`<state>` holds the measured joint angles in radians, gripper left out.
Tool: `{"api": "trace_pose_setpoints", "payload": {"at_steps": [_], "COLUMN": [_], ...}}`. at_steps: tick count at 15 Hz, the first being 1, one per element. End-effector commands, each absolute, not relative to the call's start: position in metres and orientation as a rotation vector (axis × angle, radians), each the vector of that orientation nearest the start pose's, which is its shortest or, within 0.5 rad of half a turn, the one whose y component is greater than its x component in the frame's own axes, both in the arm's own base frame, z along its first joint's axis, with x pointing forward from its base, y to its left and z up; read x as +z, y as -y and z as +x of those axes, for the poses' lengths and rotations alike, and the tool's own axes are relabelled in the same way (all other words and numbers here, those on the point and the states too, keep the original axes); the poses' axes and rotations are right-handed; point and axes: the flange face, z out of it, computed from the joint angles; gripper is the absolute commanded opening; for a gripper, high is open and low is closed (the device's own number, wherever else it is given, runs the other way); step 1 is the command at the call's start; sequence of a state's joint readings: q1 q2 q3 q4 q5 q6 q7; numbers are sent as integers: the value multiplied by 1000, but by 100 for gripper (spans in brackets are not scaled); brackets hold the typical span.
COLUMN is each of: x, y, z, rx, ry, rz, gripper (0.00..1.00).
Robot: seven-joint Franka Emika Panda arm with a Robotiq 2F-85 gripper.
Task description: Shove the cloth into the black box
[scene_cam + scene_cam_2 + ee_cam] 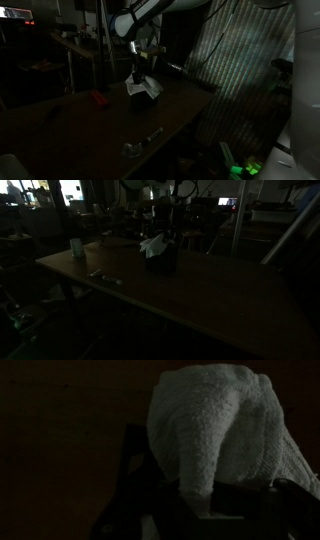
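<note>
The scene is very dark. A white cloth [152, 246] sticks up out of a black box [163, 262] standing on the table; both exterior views show it [143, 88]. My gripper [136, 68] hangs straight over the cloth, at or just above its top, also in an exterior view [160, 222]. In the wrist view the cloth [215, 430] fills the upper right, and a fold of it reaches down to my dark gripper fingers. My fingers are hard to make out in the dark, so I cannot tell if they grip the cloth.
A red object [97, 98] lies on the dark table [90, 135] beside the box. A small metallic object [135, 148] lies near the table's edge, also seen in an exterior view [105, 277]. A pale cup [77, 248] stands at a corner. Cluttered furniture stands behind.
</note>
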<state>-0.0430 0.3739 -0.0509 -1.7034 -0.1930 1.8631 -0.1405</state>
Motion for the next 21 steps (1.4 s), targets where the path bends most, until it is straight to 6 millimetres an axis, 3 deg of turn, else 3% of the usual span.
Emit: {"api": "trace_pose_setpoints", "payload": {"at_steps": [1, 9, 13, 15, 16, 18, 19, 21], "x": [354, 319, 300, 301, 304, 315, 324, 343], "y": [79, 95, 101, 104, 104, 105, 105, 103], "z": [640, 655, 651, 647, 646, 644, 644, 643], "rx": [454, 317, 321, 338, 340, 337, 329, 300], "ry": [168, 77, 63, 83, 93, 112, 127, 154], "rz": [-3161, -2768, -2736, -2769, -2786, -2822, -2844, -2889], "gripper": [0, 0, 0, 1, 8, 11, 31, 37]}}
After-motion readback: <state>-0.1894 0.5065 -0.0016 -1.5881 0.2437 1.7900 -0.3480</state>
